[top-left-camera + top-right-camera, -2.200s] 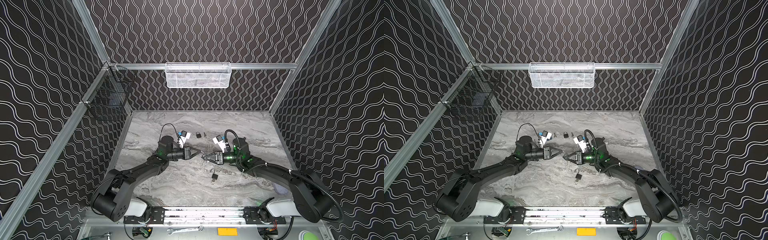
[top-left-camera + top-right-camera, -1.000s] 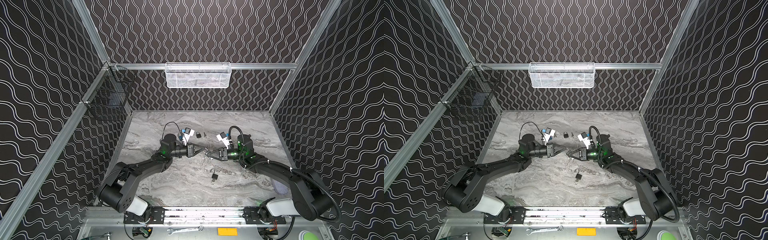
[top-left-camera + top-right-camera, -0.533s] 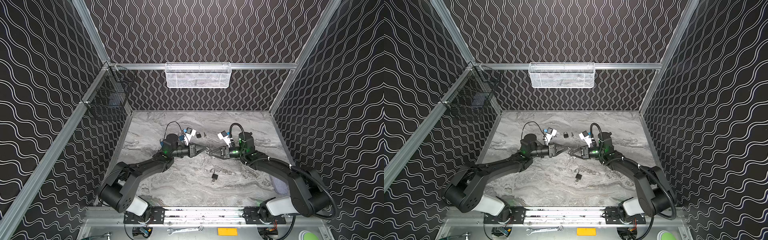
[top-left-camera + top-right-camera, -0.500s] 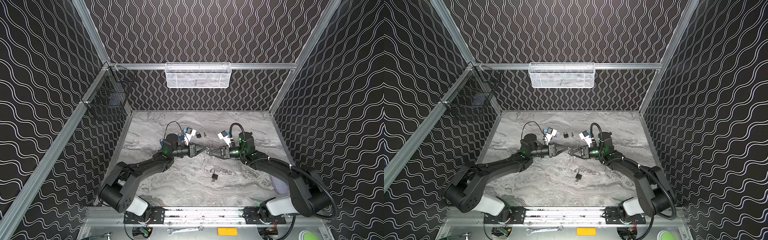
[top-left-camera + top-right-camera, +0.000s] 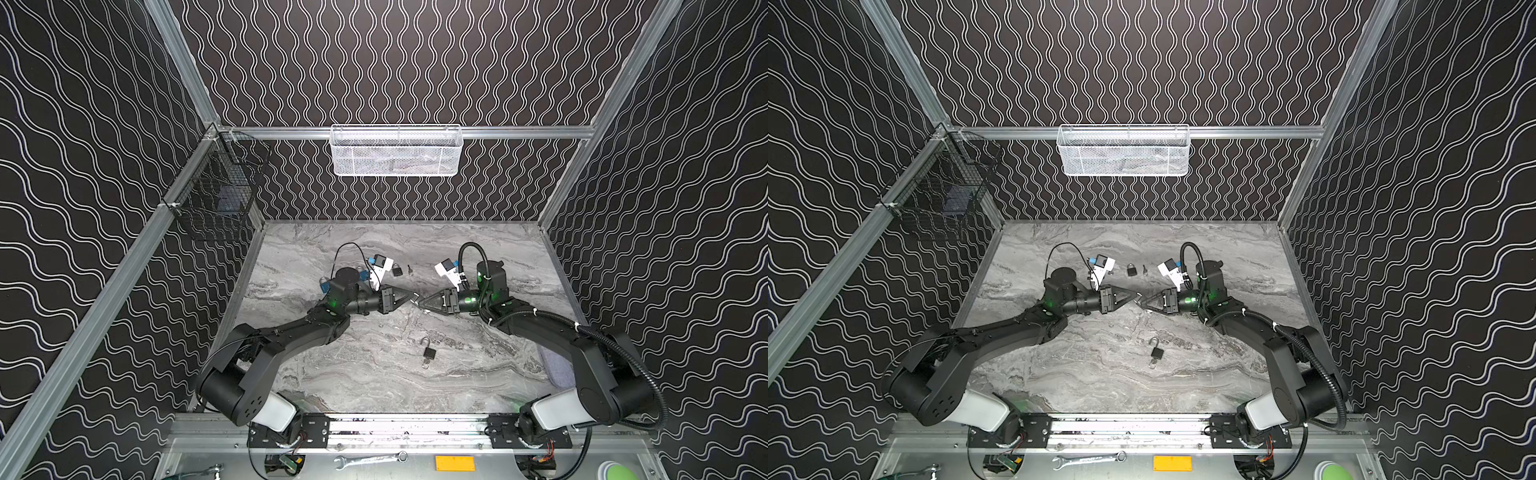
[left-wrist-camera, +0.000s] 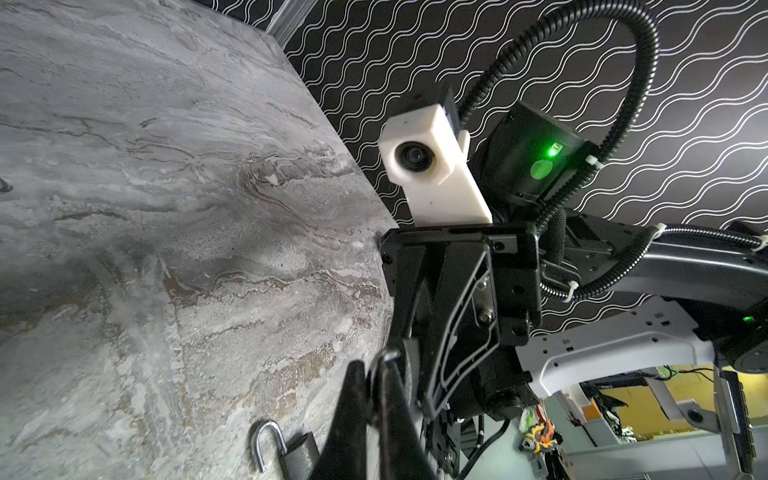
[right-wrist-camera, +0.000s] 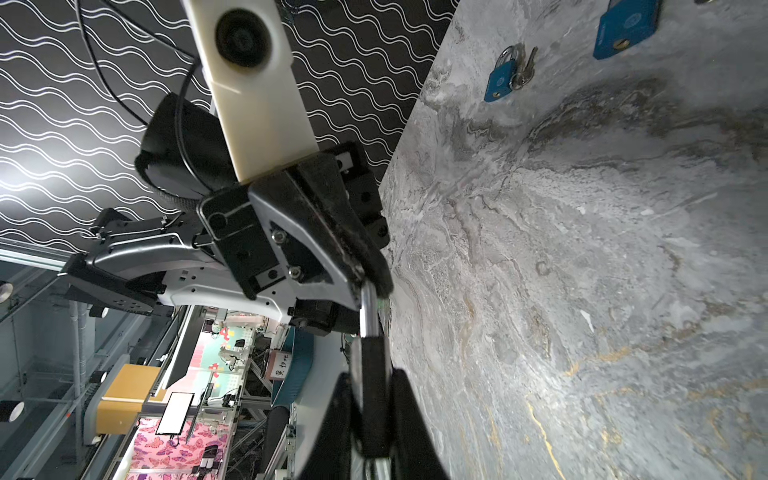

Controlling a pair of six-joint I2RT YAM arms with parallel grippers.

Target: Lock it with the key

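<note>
Both top views: booth with black walls (image 5: 415,62) crossed by white wavy lines and edged in aluminium rails (image 5: 519,132). White mesh basket (image 5: 395,160) hung on the back rail, black wire basket (image 5: 216,199) on the left one. Grey marble-look table (image 5: 374,395) underneath, veined in darker grey and, from the right wrist view, in thin gold. Two black arms stretched in from the front, meeting tip to tip over the table's middle. Right wrist view: right gripper (image 7: 371,374) closed on the black body of what looks like a small held lock (image 7: 370,361), left gripper (image 7: 368,276) clamped shut on the end of its silver shackle (image 7: 368,307). Open lock (image 5: 429,353) lying alone nearer the front, shackle swung out, with a silver bit at its base too small to name. Far lock (image 5: 397,271) toward the back, small dark key (image 5: 409,270) just beside it. Two blue locks (image 7: 500,81) near the left arm, keys (image 7: 524,70) touching one. Wrench (image 5: 370,459) and yellow label (image 5: 455,462) on the metal ledge in front. Beyond the booth, in the wrist views, cluttered workshop with cables, racks and a pink butterfly-print cloth (image 7: 166,449).
</note>
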